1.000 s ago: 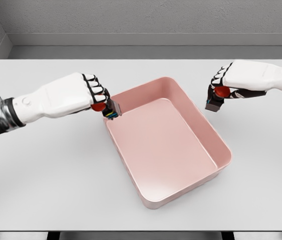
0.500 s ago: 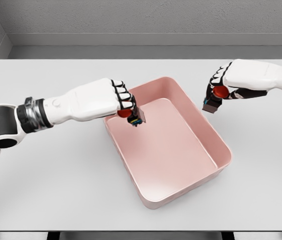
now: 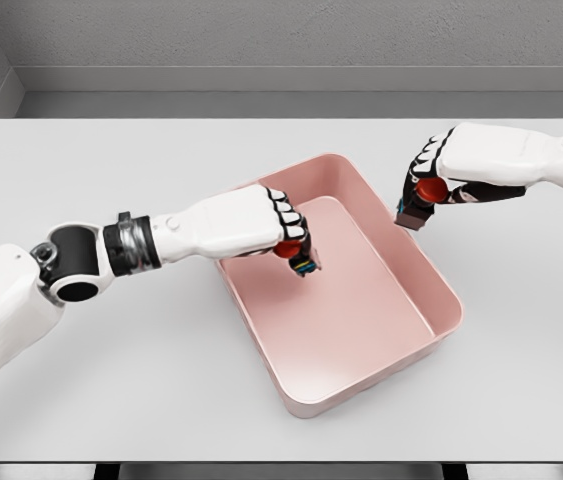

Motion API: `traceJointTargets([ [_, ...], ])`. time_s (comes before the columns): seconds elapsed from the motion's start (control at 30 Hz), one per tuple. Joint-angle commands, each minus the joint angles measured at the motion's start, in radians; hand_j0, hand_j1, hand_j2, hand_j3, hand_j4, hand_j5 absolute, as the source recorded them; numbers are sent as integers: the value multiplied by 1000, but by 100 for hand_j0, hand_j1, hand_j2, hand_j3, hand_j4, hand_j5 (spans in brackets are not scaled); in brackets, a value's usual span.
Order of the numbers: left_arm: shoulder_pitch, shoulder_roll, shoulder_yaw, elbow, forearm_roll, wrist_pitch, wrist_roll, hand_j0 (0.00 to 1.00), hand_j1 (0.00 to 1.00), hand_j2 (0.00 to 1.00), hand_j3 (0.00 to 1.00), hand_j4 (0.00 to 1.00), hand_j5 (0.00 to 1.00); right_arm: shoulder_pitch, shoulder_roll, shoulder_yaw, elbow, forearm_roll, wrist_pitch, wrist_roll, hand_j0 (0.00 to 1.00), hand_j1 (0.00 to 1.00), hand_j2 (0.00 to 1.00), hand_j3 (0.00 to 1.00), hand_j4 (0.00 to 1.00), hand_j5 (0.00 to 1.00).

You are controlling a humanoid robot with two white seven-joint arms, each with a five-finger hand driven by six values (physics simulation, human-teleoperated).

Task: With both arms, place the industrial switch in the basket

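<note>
Nearest, the pink basket [image 3: 431,330] sits on the white table [image 3: 111,380], and the left hand [image 3: 279,228] hangs over its inside, fingers clenched around a red-buttoned industrial switch [image 3: 297,256]. Farther right, the right hand [image 3: 433,175] grips a second switch [image 3: 416,205] just outside the basket's right rim.

White table [image 3: 111,380] before a grey wall [image 3: 281,35], dark floor strip below
</note>
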Motion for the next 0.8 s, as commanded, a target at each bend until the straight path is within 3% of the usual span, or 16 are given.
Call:
traceJointTargets([
  [0.0, 0, -16, -15, 21, 3, 1, 0, 41, 41, 41, 41, 41, 41, 0, 0, 0, -6, -7, 2, 0, 53, 53, 53, 53, 53, 53],
  [0.17, -8, -30, -15, 17, 8, 1, 1, 77, 77, 77, 77, 77, 77, 0, 0, 1, -9, -7, 2, 0, 53, 53, 53, 53, 53, 53],
  [0.23, -8, -30, -15, 16, 11, 1, 1, 83, 83, 83, 83, 83, 83, 0, 0, 4, -12, -7, 2, 0, 53, 53, 53, 53, 53, 53],
  [0.47, -9, -31, -15, 13, 14, 1, 1, 83, 83, 83, 83, 83, 83, 2, 0, 6, -12, -7, 2, 0, 53, 53, 53, 53, 53, 53],
  [0.77, -9, -37, -17, 13, 12, 1, 1, 91, 91, 91, 91, 91, 91, 2, 0, 6, -12, -7, 2, 4, 53, 53, 53, 53, 53, 53],
])
